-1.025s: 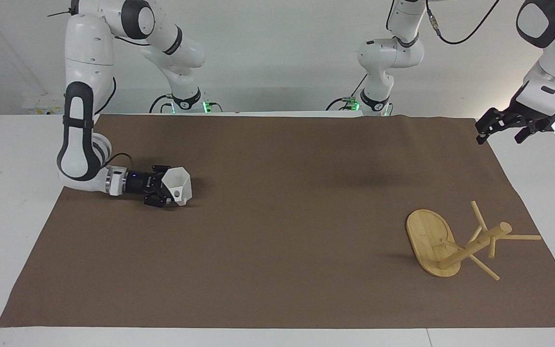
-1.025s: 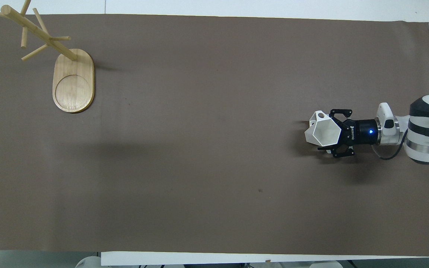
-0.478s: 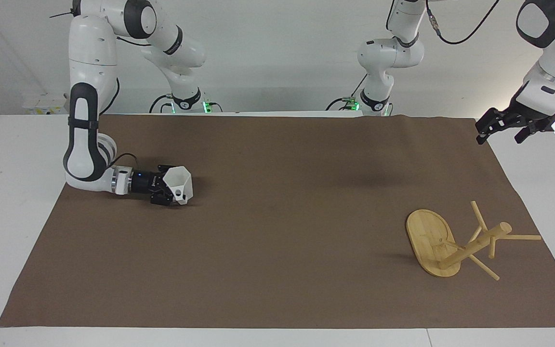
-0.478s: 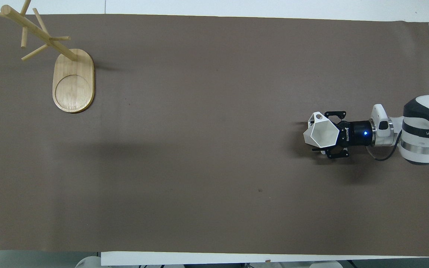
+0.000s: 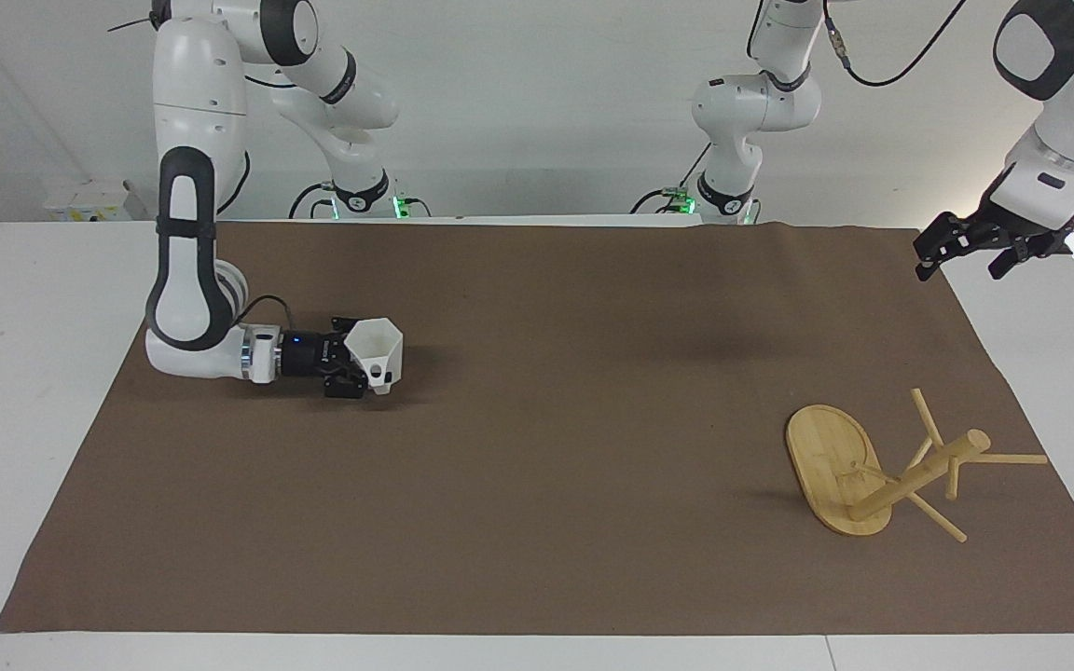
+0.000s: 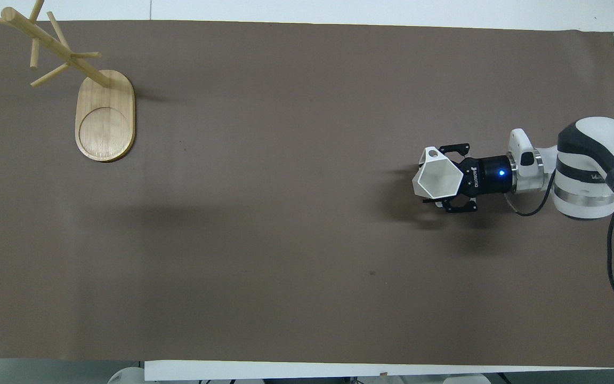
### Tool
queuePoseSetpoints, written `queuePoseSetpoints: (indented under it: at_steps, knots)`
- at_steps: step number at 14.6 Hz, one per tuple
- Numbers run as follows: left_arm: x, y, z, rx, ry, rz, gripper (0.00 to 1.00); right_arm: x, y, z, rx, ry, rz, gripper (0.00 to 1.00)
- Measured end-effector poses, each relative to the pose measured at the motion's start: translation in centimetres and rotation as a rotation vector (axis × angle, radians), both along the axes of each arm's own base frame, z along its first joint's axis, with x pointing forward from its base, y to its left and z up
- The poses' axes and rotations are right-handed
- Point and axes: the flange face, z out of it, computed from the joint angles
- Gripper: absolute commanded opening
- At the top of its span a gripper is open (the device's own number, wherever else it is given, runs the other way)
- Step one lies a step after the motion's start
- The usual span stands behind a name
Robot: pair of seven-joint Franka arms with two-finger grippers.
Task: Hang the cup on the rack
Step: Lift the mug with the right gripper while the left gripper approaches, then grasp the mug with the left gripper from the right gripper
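The right hand (image 5: 357, 365), clenched on the white faceted cup (image 5: 381, 356), must cross the counter toward the left arm's end, where the bamboo mug rack (image 5: 882, 471) stands, nearer the released left hand (image 5: 963, 247).

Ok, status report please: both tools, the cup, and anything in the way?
Right tool shut on cup, over the mat. Left tool open, waiting at mat's corner. Rack empty; path to it clear.

Brown mat (image 5: 537, 485) bare between cup (image 5: 380, 357) and rack (image 5: 873, 471); only the rack's angled pegs obstruct, near the left arm's end.
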Motion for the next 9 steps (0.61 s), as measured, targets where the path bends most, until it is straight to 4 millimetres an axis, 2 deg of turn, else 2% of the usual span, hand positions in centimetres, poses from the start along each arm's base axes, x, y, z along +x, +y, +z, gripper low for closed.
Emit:
queuePoseSetpoints:
  at_steps: [1,2,3,5,7,9]
  knots:
    - [-0.2,-1.5,-0.2,0.000,-0.002,0.007,1.00,0.8,3.1,1.2,0.009,0.008,-0.010,0.38]
    - [-0.4,-3.8,-0.4,0.001,-0.007,0.026,1.00,1.2,6.4,2.1,0.011,0.011,-0.020,0.38]
    - [-0.8,-6.8,-0.6,0.003,-0.012,0.053,1.00,1.4,9.3,2.7,0.004,0.016,-0.029,0.38]
    - [-1.9,-14.4,-1.4,0.006,-0.031,0.115,1.00,1.2,14.6,3.5,-0.021,0.025,-0.048,0.38]
    - [-3.2,-21.3,-2.4,0.000,-0.052,0.179,1.00,0.8,18.7,5.0,-0.061,0.041,-0.078,0.38]
    - [-4.2,-27.1,-4.1,-0.032,-0.055,0.258,1.00,0.2,21.8,7.4,-0.113,0.052,-0.118,0.38]
